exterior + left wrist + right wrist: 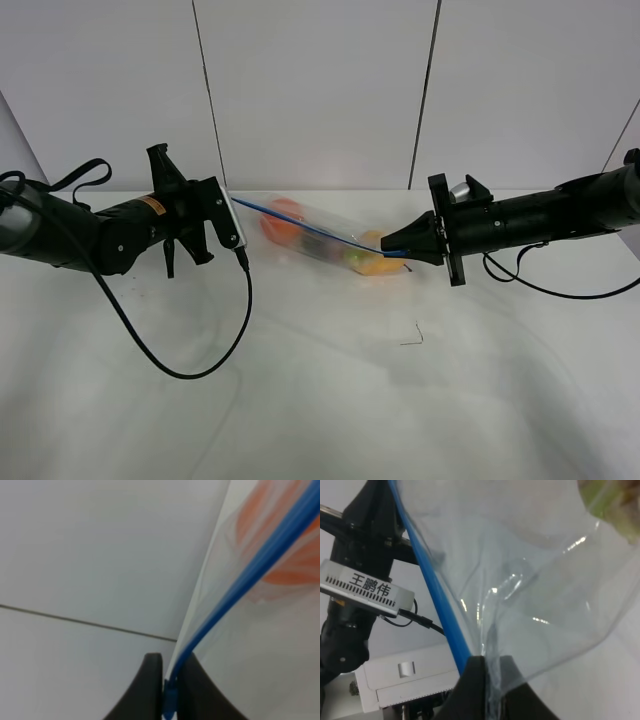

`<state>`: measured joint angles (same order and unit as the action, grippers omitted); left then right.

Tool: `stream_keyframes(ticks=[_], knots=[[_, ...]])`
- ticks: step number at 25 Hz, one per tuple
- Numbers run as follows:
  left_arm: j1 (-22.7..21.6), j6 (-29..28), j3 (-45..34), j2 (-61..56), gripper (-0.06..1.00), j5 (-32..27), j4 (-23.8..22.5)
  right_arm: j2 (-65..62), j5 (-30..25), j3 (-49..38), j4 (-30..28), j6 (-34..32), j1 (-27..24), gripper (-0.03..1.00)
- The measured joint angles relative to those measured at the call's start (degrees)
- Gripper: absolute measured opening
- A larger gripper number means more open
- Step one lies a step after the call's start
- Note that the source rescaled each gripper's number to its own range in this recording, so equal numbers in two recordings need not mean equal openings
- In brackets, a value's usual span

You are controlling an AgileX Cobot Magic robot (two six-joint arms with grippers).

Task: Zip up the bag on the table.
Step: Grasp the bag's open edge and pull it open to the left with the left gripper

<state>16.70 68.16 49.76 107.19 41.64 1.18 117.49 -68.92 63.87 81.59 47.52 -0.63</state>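
The clear bag (325, 240) hangs stretched between my two grippers just above the white table (300, 410). Its blue zipper strip (300, 227) runs taut from one gripper to the other. An orange (282, 222) and a yellow pear (376, 263) show through the plastic. My left gripper (232, 202) is shut on the strip's left end, and in the left wrist view the gripper (169, 692) pinches the blue strip (240, 585). My right gripper (388, 244) is shut on the right end, where the right gripper (487, 680) clamps plastic beside the strip (432, 585).
A black cable (190, 370) loops from the left arm down onto the table. Another cable (560, 292) droops under the right arm. A small dark bent mark (412, 336) lies on the table in front of the bag. A panelled wall stands close behind.
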Motion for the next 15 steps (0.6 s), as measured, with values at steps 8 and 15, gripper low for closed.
stream_keyframes(ticks=[8, 15], knots=[[-0.9, -0.3, 0.0, 0.0, 0.0, -0.2, -0.6, 0.0, 0.0, 0.0, 0.4, 0.0, 0.1, 0.0], [-2.0, -5.9, 0.0, 0.0, 0.33, 1.6, 0.7, 0.0, -0.1, 0.0, -0.9, 0.0, 0.2, 0.0]])
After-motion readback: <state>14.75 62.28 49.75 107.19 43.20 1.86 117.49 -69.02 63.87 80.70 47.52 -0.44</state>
